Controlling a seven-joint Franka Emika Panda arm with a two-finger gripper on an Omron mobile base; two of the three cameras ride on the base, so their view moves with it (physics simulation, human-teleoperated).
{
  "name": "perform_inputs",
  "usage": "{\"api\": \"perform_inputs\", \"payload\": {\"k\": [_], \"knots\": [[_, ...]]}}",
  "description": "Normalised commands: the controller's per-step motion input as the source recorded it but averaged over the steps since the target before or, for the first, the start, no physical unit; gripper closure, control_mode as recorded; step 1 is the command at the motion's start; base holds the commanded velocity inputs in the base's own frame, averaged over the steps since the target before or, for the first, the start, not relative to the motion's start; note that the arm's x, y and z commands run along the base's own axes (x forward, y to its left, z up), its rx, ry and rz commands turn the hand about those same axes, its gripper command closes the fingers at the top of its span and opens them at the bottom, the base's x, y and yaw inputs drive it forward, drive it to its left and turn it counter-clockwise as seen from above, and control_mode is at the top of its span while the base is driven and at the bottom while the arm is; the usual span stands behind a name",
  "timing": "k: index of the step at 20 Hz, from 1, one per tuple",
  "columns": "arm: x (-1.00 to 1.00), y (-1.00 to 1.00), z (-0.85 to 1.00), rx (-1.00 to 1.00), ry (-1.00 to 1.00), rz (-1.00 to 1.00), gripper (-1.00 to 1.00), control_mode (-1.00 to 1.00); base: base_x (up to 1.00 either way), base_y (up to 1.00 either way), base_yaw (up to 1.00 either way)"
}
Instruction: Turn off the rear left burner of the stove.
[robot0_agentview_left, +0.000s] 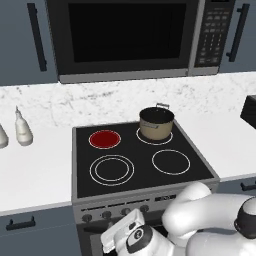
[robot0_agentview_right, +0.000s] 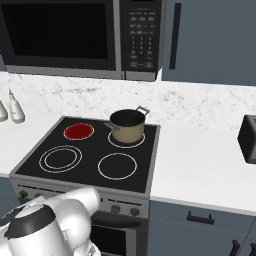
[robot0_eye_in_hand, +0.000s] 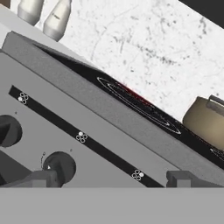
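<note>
The stove has a black glass cooktop, and its rear left burner glows as a solid red disc, seen too as the rear left burner from the right. In the hand view only a red sliver of that burner shows past the cooktop edge. My gripper hangs low in front of the grey knob panel, open, its tips wide apart. A dark knob sits just by the left fingertip, not between the fingers. Another knob lies further left.
A tan pot with a dark rim stands on the rear right burner. Two pale bottles stand on the counter left of the stove. A microwave hangs above. A dark appliance sits on the right counter.
</note>
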Motion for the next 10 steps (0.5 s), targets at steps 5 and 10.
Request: {"api": "perform_inputs", "payload": {"k": [5, 10], "knots": [[0.02, 0.22, -0.35, 0.00, -0.04, 0.00, -1.00, -1.00, 0.00, 0.00, 0.00], [0.03, 0.19, -0.15, 0.00, -0.05, 0.00, -1.00, -1.00, 0.00, 0.00, 0.00]]}}
